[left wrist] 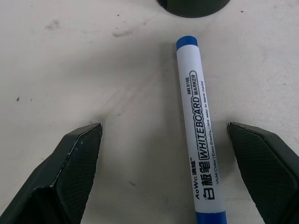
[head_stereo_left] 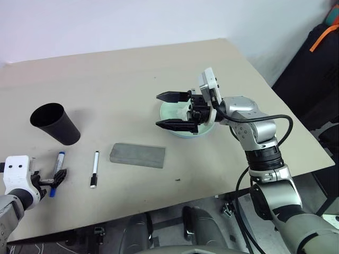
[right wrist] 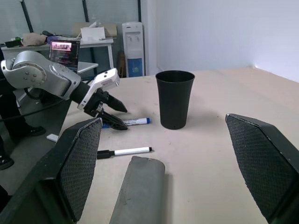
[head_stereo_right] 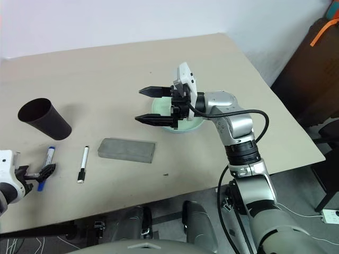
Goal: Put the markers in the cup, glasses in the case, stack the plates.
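Partly behind the wide-open right gripper (head_stereo_left: 174,110), the mint plate (head_stereo_left: 170,114); left gripper (left wrist: 164,175) agape astride the blue-capped marker (left wrist: 201,135)

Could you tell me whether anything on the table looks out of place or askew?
Nothing stands out: the matte black tapered cup stands upright, and the grey rectangular case lies shut and flat on the beige table.

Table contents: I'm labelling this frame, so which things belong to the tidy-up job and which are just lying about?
Job:
blue-capped marker
black-capped marker
black cup
grey case, closed
stacked plates

Lying about:
small dark speck on the table
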